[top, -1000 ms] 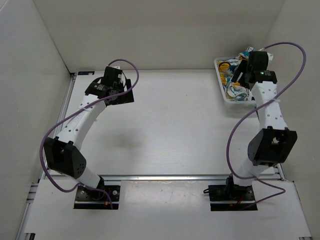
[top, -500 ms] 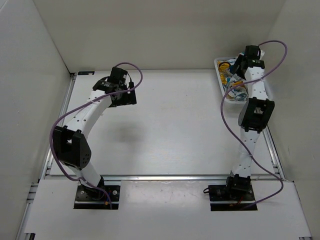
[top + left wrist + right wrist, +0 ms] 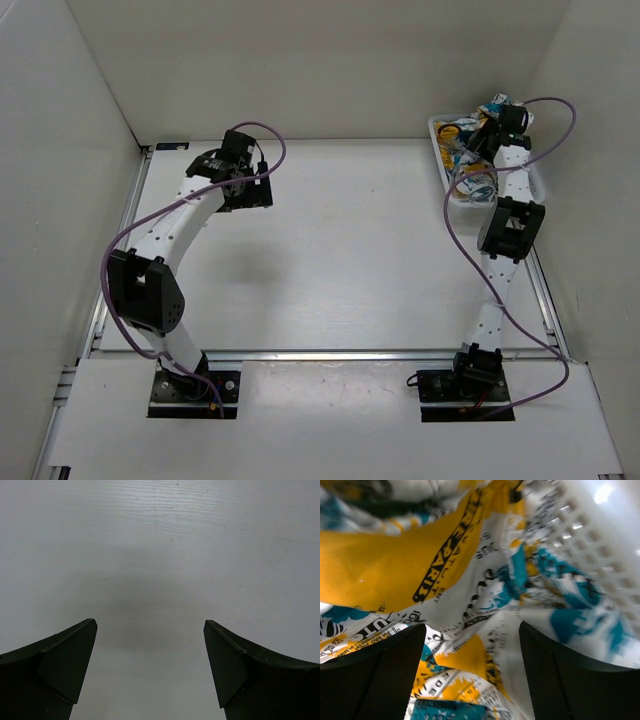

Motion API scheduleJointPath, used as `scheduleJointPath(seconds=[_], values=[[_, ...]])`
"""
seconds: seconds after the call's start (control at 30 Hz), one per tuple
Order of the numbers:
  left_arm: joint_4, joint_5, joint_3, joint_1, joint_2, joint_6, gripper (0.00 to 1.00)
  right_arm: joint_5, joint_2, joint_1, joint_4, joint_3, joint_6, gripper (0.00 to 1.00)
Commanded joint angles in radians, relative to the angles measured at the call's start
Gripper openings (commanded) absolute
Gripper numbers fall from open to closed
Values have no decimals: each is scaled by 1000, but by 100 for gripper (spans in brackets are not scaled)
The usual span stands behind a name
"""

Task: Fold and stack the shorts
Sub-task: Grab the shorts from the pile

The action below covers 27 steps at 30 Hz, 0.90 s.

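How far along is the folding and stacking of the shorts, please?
Nothing looks folded yet: the shorts lie crumpled in the mesh basket. In hand: the right gripper is down in them, closing. The open left gripper hovers over the table. Grasping, folding and stacking remain.

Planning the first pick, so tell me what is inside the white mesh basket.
The shorts fill the basket in a crumpled heap, with the right gripper down in them, jaws closing. The fabric covers the basket floor, so how many pairs lie there cannot be told.
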Motion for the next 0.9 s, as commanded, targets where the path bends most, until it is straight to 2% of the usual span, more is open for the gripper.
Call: scheduleJointPath(seconds=[0.0, 0.1, 0.13, 0.17, 0.2, 0.33, 0.53, 0.73, 0.87], values=[[-14, -19, 47, -2, 15, 9, 100, -60, 30, 8, 43, 43, 29, 78], [-24, -19, 65, -2, 35, -1, 100, -89, 41, 8, 52, 10, 29, 64], [-24, -19, 65, -11, 35, -1, 100, -89, 41, 8, 52, 10, 29, 50], [-24, -19, 65, -11, 35, -1, 100, -89, 27, 8, 52, -15, 29, 41], [-33, -19, 65, -11, 35, -1, 100, -69, 1, 8, 52, -29, 29, 26], [-43, -19, 65, -21, 25, -10, 100, -37, -102, 8, 75, -95, 29, 1], [-43, -1, 65, -119, 24, -60, 100, -77, -300, 18, 105, -182, 14, 0], [-56, 77, 87, -208, 5, -31, 100, -106, -624, 38, 114, -273, 5, 0], [-56, 56, 87, -197, -66, -71, 100, -204, -774, 102, 101, -247, -46, 0]])
